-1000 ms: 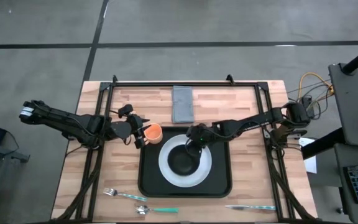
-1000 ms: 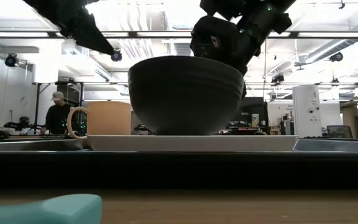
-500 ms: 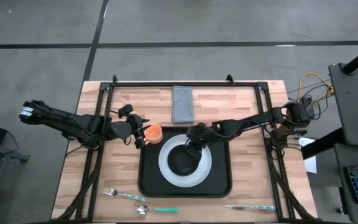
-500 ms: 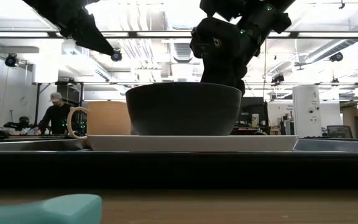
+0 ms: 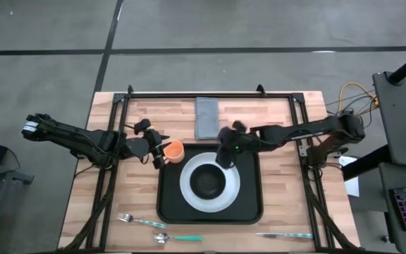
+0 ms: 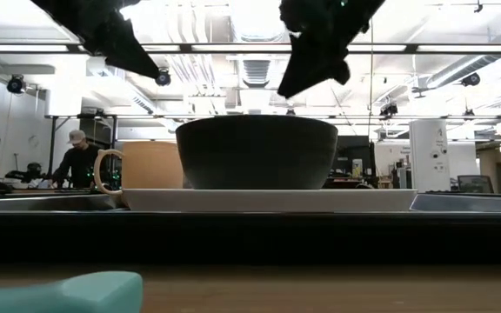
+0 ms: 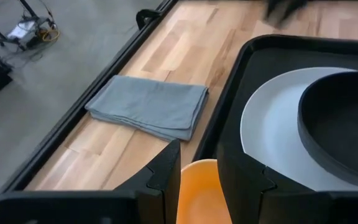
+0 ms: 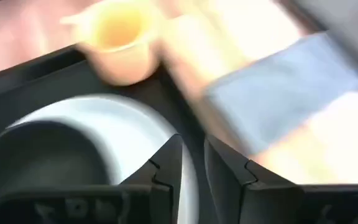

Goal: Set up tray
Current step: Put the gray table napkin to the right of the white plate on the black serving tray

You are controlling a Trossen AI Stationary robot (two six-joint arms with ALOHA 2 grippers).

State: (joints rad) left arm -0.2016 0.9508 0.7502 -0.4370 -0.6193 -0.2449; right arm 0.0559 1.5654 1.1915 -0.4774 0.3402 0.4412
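The black tray (image 5: 211,190) is sitting at the middle of the wooden table (image 5: 280,123), toward the near side. A round white plate (image 5: 189,190) is lying in the tray, and a dark bowl (image 5: 208,183) is standing upright on the plate; in the low view the bowl (image 6: 257,153) is resting flat on the plate (image 6: 268,200). The right gripper (image 5: 225,152) is hovering over the far edge of the tray, just beyond the plate's rim and clear of the bowl, with its fingers (image 8: 166,165) parted by a narrow gap and nothing between them. The left gripper (image 5: 162,152) is hanging just left of the tray's far left corner, and its fingers (image 7: 166,174) are parted above an orange cup (image 5: 173,149), with nothing between them. A folded grey napkin (image 5: 206,117) is lying on the far side of the table, beyond the tray. A fork (image 5: 136,220), a spoon with a teal handle (image 5: 178,238) and a knife (image 5: 284,235) are lying along the near edge. In the low view a person (image 6: 78,156) is standing in the room far behind the table.
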